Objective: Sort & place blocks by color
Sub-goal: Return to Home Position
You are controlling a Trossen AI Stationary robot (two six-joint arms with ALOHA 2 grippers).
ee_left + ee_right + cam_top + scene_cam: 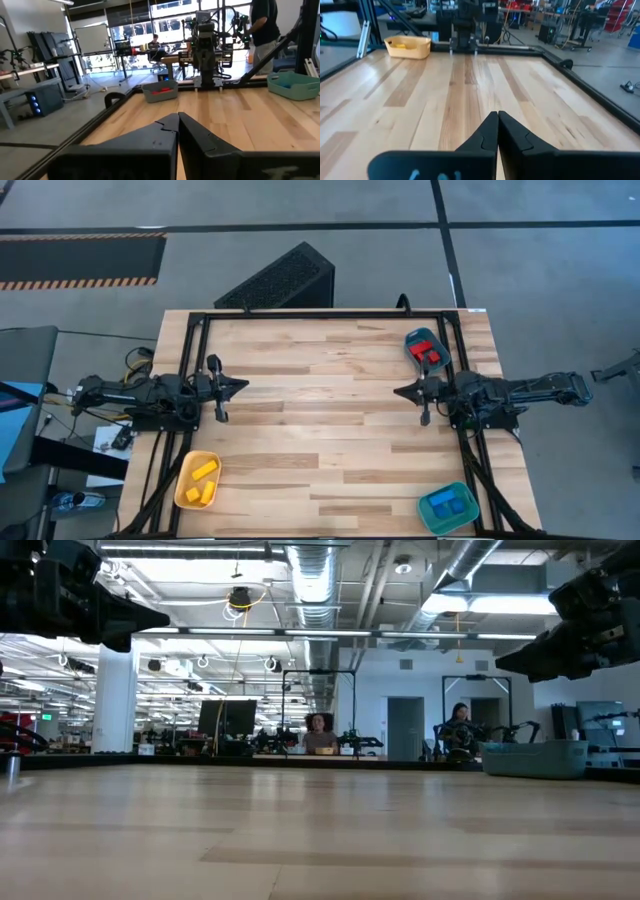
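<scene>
Red blocks (428,352) lie in a teal tray (414,337) at the far right of the table. Blue blocks (447,505) lie in a teal tray (428,520) at the near right. Yellow blocks (202,476) lie in the yellow oval tray (184,485) at the near left. My left gripper (244,385) is shut with nothing in it and hovers level over the table's left side, its fingertips meeting in the left wrist view (178,116). My right gripper (397,391) is shut, holds nothing and hovers level over the right side, tips together in the right wrist view (497,114).
A black metal frame (300,314) runs along the table's far edge and sides. The bare wooden tabletop (320,410) stretches between the two grippers. People show at desks in the room beyond the table (320,730).
</scene>
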